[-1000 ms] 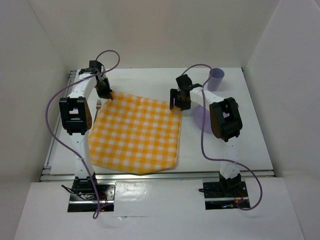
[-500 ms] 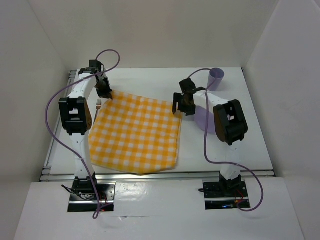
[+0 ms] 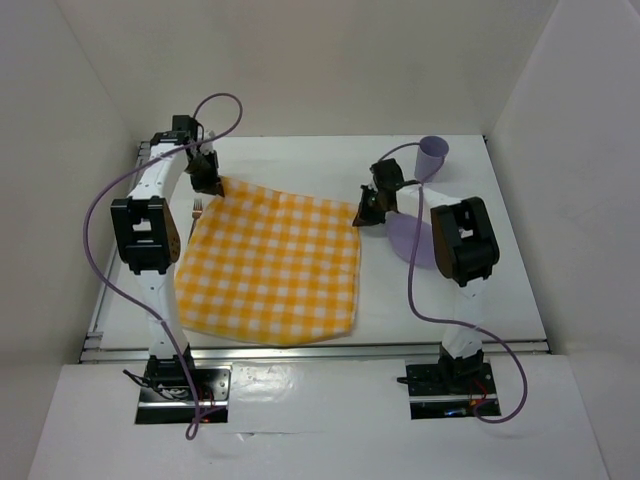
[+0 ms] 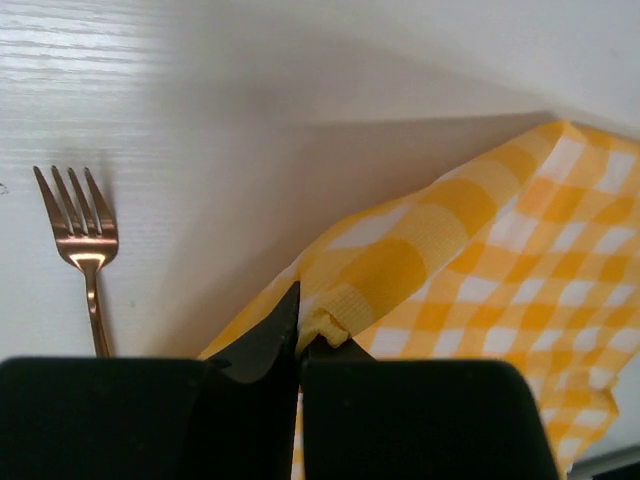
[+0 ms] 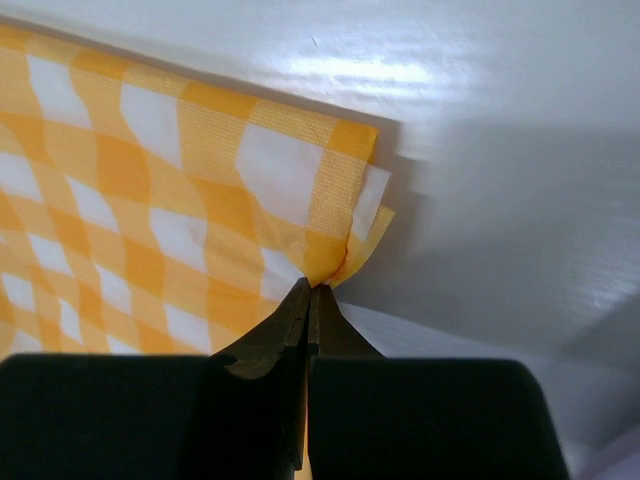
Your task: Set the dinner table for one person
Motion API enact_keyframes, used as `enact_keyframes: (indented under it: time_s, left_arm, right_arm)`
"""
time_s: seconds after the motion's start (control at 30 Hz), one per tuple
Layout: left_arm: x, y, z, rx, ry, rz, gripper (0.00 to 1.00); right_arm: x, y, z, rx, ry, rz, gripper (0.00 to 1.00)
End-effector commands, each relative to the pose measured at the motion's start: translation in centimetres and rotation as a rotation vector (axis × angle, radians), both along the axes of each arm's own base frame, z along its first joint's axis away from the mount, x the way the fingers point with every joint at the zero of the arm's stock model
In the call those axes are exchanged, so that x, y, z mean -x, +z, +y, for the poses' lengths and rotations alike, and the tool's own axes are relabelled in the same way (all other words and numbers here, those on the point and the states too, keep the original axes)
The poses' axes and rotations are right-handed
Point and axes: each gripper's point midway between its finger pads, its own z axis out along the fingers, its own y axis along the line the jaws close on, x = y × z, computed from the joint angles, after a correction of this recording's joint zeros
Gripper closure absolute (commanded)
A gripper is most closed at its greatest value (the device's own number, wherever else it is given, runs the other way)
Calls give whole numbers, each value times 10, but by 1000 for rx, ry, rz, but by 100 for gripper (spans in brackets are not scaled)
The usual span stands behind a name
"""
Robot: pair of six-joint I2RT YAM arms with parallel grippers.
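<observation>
A yellow-and-white checked cloth [image 3: 270,265] lies spread on the white dinner table [image 3: 300,160]. My left gripper [image 3: 210,185] is shut on the cloth's far left corner; in the left wrist view the bunched hem [image 4: 335,322] sits pinched at the gripper [image 4: 300,335]. At the far right corner my right gripper [image 3: 365,215] is shut too, and the right wrist view shows the folded cloth corner [image 5: 350,230] caught at the gripper [image 5: 311,292]. The far left corner is lifted a little off the tabletop.
A copper-coloured fork [image 3: 196,208] lies on the table just left of the cloth, tines pointing away, and shows as the fork [image 4: 88,255] in the left wrist view. A lilac plate [image 3: 410,240] sits right of the cloth, a lilac cup [image 3: 432,157] at the back right. White walls enclose the table.
My right gripper was open over the cloth's far right corner and has shut on it, shifting slightly right. The left gripper kept its hold and lifted its corner a little higher.
</observation>
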Motion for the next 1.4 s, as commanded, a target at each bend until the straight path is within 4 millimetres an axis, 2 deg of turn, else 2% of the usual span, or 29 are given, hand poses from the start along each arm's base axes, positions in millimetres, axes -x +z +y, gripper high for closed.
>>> enact_keyframes:
  time_s: [0.0, 0.03, 0.07, 0.1, 0.13, 0.17, 0.2, 0.23, 0.3, 0.33, 0.37, 0.43, 0.47, 0.5, 0.57, 0.6, 0.8, 0.9, 0.97, 1.1, 1.13, 1.2, 1.23, 1.27, 1.3, 1.33, 1.37]
  left_arm:
    - [21, 73, -25, 60, -188, -116, 100]
    - [25, 88, -25, 40, -241, -156, 100]
    - [32, 99, -28, 25, -274, -182, 100]
    - [47, 133, -31, -4, -301, -254, 100]
    - [59, 138, -28, -34, -334, -268, 100]
    - [77, 175, -31, -70, -352, -357, 100]
    - [79, 167, -31, -73, -363, -340, 100]
    - [97, 199, -35, -92, -380, -421, 100]
    - [123, 216, -37, -97, -419, -459, 100]
    - [142, 241, -42, -106, -443, -528, 100]
    - [157, 241, -47, -97, -467, -521, 100]
    - [176, 256, -50, -104, -475, -565, 100]
    - [189, 266, -54, -108, -486, -602, 100]
    - [197, 270, -54, -102, -477, -605, 100]
    - [210, 271, -59, -80, -482, -593, 100]
    - [215, 274, -59, -71, -473, -585, 100]
    - [232, 294, -64, -31, -462, -615, 100]
    - [235, 297, -65, -24, -452, -620, 100]
    - [226, 295, -66, -17, -443, -617, 100]
    - [191, 279, -63, -24, -410, -574, 100]
    - [176, 265, -63, -20, -395, -534, 100]
    - [152, 256, -60, -36, -371, -533, 100]
    - [141, 247, -59, -42, -366, -516, 100]
    - [123, 230, -58, -40, -348, -470, 100]
    - [113, 223, -59, -38, -348, -459, 100]
    - [100, 218, -60, -34, -341, -461, 100]
    - [89, 210, -60, -33, -341, -450, 100]
  right_arm:
    - [-1, 65, -12, -12, 10, -182, 100]
    - [2, 85, -15, -13, 10, -234, 100]
    - [13, 95, -19, -4, 12, -256, 100]
    - [19, 144, -23, -25, 1, -366, 100]
    - [31, 153, -31, 0, -9, -387, 100]
    - [39, 170, -35, -3, -17, -422, 100]
    - [48, 188, -36, -3, -10, -469, 100]
    - [65, 225, -41, -27, -15, -552, 100]
    - [84, 256, -48, -27, -13, -642, 100]
    - [96, 270, -48, -39, -6, -672, 100]
    - [114, 293, -52, -53, 5, -728, 100]
    - [129, 305, -56, -60, 3, -753, 100]
    - [141, 319, -60, -68, 0, -781, 100]
    - [147, 331, -61, -74, -1, -803, 100]
    - [156, 340, -64, -76, -2, -813, 100]
    - [162, 355, -66, -85, -5, -845, 100]
    - [186, 397, -79, -90, -39, -927, 100]
    - [188, 402, -79, -99, -45, -929, 100]
    - [180, 389, -72, -101, -18, -885, 100]
    - [147, 371, -64, -94, -29, -849, 100]
    - [129, 364, -61, -81, -41, -837, 100]
    - [109, 346, -57, -64, -45, -800, 100]
    - [89, 331, -51, -54, -42, -768, 100]
    - [79, 326, -46, -58, -33, -757, 100]
    - [69, 315, -43, -51, -31, -733, 100]
    - [51, 293, -38, -36, -27, -684, 100]
    - [39, 284, -36, -29, -33, -680, 100]
